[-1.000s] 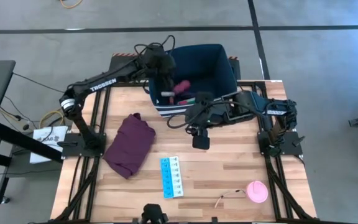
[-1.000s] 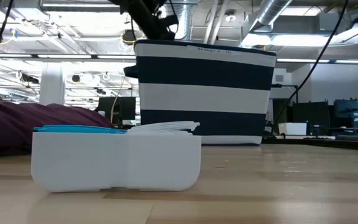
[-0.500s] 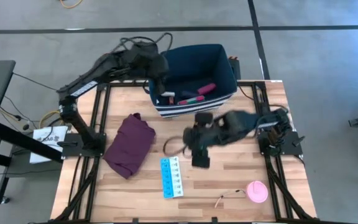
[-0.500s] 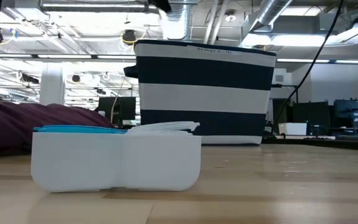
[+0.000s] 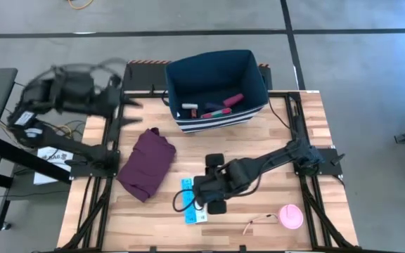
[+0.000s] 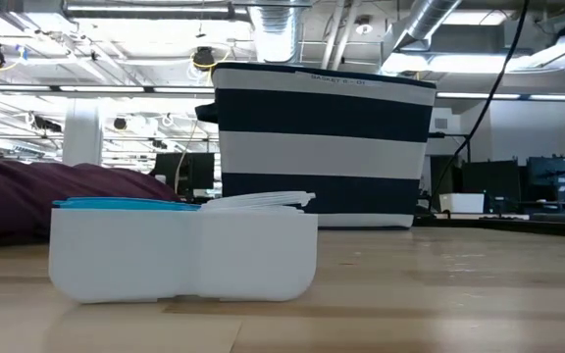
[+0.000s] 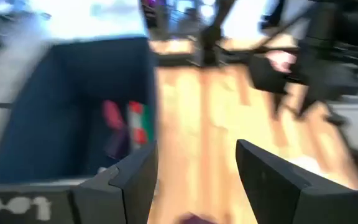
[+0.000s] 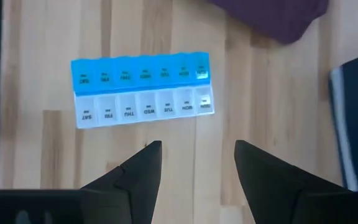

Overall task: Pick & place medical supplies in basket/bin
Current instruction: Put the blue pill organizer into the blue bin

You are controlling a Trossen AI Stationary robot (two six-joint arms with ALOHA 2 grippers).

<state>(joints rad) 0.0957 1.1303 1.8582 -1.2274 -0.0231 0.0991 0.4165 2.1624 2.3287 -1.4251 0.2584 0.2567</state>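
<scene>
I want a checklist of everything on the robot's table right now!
Surface: wooden table, upright.
Job's things: pill organizer lies flat on the table; pink disc with cord near the front right corner; blue bin holds several small items.
Clutter: maroon cloth bunched left of the organizer.
Grippers: right gripper hovers over the organizer, fingers open; left gripper open, over the table's back left part.
Cables: black cables along both arms.
Surroundings: grey floor, workshop behind.
</scene>
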